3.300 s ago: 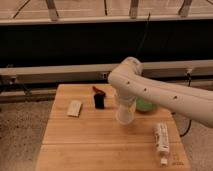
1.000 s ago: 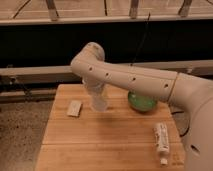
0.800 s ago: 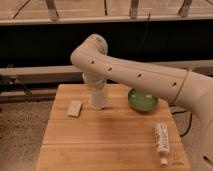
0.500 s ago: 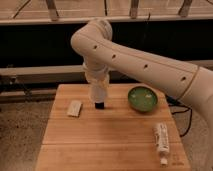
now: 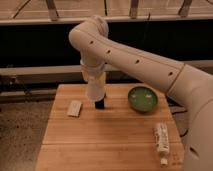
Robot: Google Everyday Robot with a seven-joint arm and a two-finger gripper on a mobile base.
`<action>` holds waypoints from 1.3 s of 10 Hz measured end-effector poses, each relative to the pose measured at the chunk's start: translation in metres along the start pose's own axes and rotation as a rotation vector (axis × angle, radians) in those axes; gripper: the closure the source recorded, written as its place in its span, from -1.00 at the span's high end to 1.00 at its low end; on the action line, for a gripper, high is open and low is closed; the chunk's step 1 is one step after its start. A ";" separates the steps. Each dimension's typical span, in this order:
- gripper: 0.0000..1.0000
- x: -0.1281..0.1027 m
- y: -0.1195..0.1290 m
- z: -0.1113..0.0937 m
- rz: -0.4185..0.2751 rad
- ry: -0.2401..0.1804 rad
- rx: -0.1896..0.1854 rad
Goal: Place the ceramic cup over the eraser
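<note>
Wood table (image 5: 85, 140), dark wall behind. Gripper (image 5: 96, 92), grip can't tell, over eraser (image 5: 99, 104) w/ cup (image 5: 95, 91); arm higher than before; green bowl (image 5: 142, 98) fully visible.

Wooden plank worktop (image 5: 75, 142) in foreground. Speckled grey floor (image 5: 20, 135) at left. Dark black panel (image 5: 35, 45) behind, pale horizontal rail (image 5: 35, 71) across it. Upper ledge with metal uprights (image 5: 52, 9). Dim warm light. Claw near worktop's rear, behind arm.
</note>
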 end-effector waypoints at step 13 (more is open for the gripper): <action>-0.79 0.056 -0.007 0.153 -0.011 0.011 -0.123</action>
